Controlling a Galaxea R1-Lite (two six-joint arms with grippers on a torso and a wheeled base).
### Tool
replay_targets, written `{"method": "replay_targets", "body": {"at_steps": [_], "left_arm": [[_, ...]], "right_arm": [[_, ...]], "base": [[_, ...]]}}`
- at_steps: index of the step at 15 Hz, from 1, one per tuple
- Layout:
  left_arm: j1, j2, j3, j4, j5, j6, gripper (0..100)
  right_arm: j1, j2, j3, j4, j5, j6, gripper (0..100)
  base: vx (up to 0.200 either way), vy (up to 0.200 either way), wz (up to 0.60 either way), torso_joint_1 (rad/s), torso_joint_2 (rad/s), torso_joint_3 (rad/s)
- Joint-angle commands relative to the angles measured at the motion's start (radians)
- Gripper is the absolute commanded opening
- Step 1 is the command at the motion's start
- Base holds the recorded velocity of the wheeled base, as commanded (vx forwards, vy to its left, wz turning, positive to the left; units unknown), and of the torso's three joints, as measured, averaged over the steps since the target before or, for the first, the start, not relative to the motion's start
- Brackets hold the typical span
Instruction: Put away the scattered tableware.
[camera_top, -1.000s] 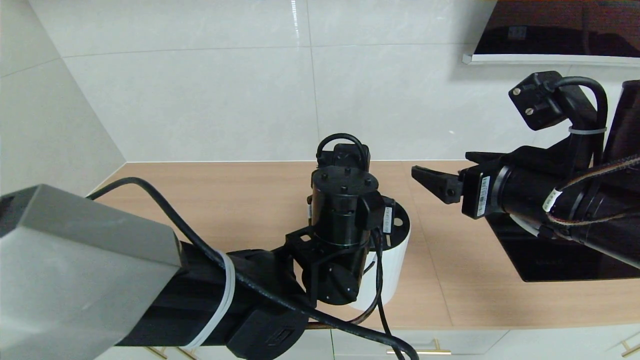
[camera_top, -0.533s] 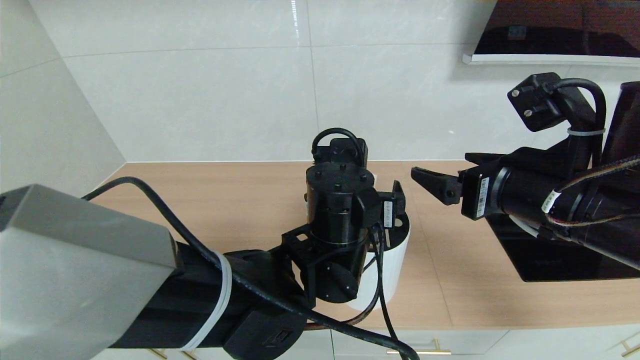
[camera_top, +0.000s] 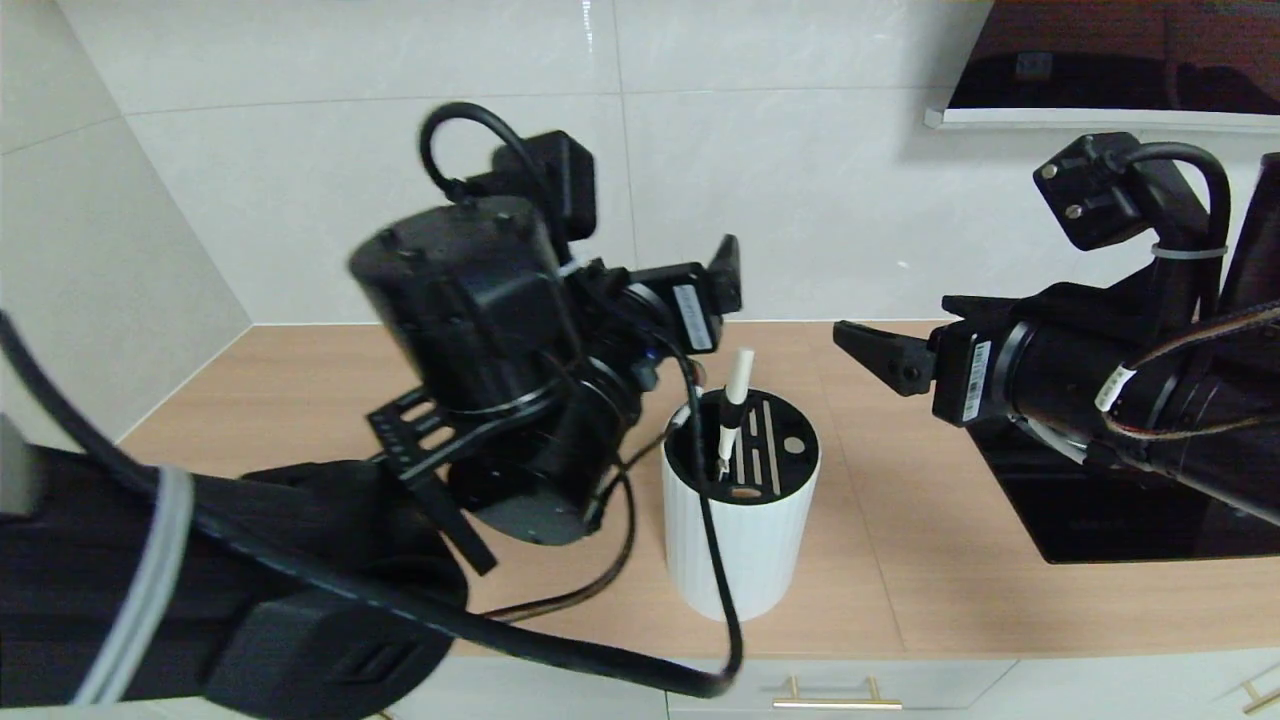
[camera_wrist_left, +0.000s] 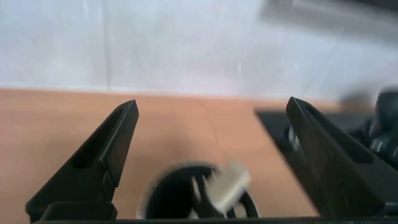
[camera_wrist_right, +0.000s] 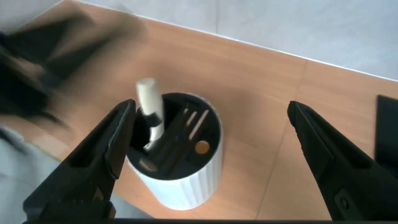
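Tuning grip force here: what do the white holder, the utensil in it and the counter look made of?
White holder: matte ribbed wall, likely plastic or ceramic; its black slotted top looks plastic. Utensil: smooth off-white handle, plastic or ceramic; its lower end is too thin to tell. Counter: pale wood grain, wood or laminate.

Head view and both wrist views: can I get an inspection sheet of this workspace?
Surface: wooden counter, bare around the holder.
Job's things: white ribbed holder stands upright; a white-handled utensil sits in one of its slots, slightly tilted.
Clutter: nothing seen.
Claws: left claw open, raised by the holder; right claw open, raised on the holder's other side.
Cables: a black cable hangs across the holder's front.
Surroundings: tiled wall, black hob, drawer handle.
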Motion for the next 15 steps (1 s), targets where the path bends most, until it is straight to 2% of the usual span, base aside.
{"method": "replay_targets", "body": {"at_steps": [1,2,3,5,6,7,10,12,13,14,15], "left_arm": [[0.079,-0.141,0.075,-0.001,-0.033,0.002,100],[0.181,-0.264,0.174,-0.001,-0.105,-0.007,100],[0.221,-0.315,0.206,-0.001,-0.113,-0.007,100],[0.284,-0.434,0.298,0.005,-0.113,0.008,100],[0.284,-0.434,0.298,0.005,-0.113,0.008,100],[0.378,-0.591,0.457,0.048,-0.116,0.016,100],[0.396,-0.828,0.602,0.17,-0.141,0.008,100],[0.413,-1.095,0.632,0.43,-0.151,0.008,100],[0.438,-1.164,0.634,0.516,-0.157,0.006,100],[0.473,-1.299,0.635,0.68,-0.199,0.006,100],[0.502,-1.365,0.645,0.755,-0.228,0.006,100]], "right_arm": [[-0.01,-0.018,0.001,0.0,-0.001,-0.001,100],[-0.03,-0.072,0.016,0.009,0.0,-0.001,100],[-0.042,-0.082,0.042,0.002,-0.006,-0.001,100],[-0.129,-0.187,0.117,0.0,-0.007,0.001,100],[-0.129,-0.187,0.117,0.0,-0.007,0.001,100],[-0.175,-0.411,0.288,0.008,0.0,0.002,100],[-0.286,-0.635,0.463,0.009,0.0,0.002,100],[-0.364,-0.842,0.516,0.063,-0.003,-0.001,100],[-0.392,-0.905,0.522,0.118,-0.001,-0.005,100],[-0.442,-1.029,0.524,0.252,0.008,-0.022,100],[-0.459,-1.095,0.524,0.312,0.025,-0.037,100]], "base": [[0.0,0.0,0.0,0.0,0.0,0.0],[0.0,0.0,0.0,0.0,0.0,0.0],[0.0,0.0,0.0,0.0,0.0,0.0],[0.0,0.0,0.0,0.0,0.0,0.0],[0.0,0.0,0.0,0.0,0.0,0.0],[0.0,0.0,0.0,0.0,0.0,0.0],[0.0,0.0,0.0,0.0,0.0,0.0],[0.0,0.0,0.0,0.0,0.0,0.0],[0.0,0.0,0.0,0.0,0.0,0.0],[0.0,0.0,0.0,0.0,0.0,0.0],[0.0,0.0,0.0,0.0,0.0,0.0]]}}
